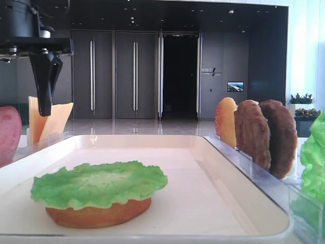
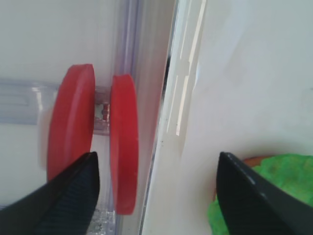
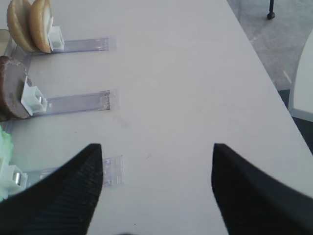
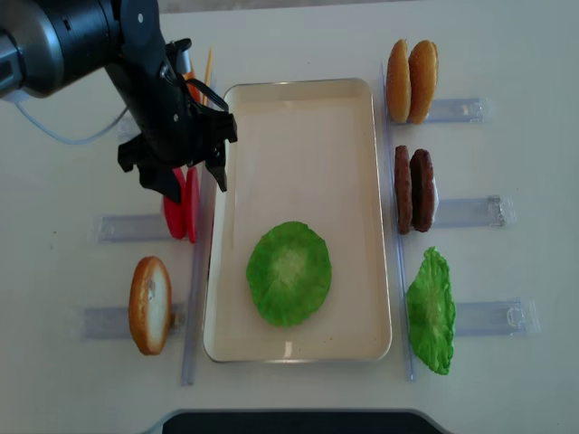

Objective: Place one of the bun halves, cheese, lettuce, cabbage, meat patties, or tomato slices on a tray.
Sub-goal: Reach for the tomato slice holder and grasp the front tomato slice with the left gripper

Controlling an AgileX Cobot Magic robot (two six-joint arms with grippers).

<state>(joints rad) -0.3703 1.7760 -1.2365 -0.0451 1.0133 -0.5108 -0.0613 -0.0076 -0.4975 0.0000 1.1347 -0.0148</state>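
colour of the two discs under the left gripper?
Red tomato slices, standing on edge in their rack; the left wrist view shows them best.

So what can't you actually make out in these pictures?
- Overhead view: the left claw and its arm cover part of the tomato slices and most of the cheese.
- Overhead view: the lettuce hides the bun half under it.
- Front view: the far meat patty is partly behind the near one.
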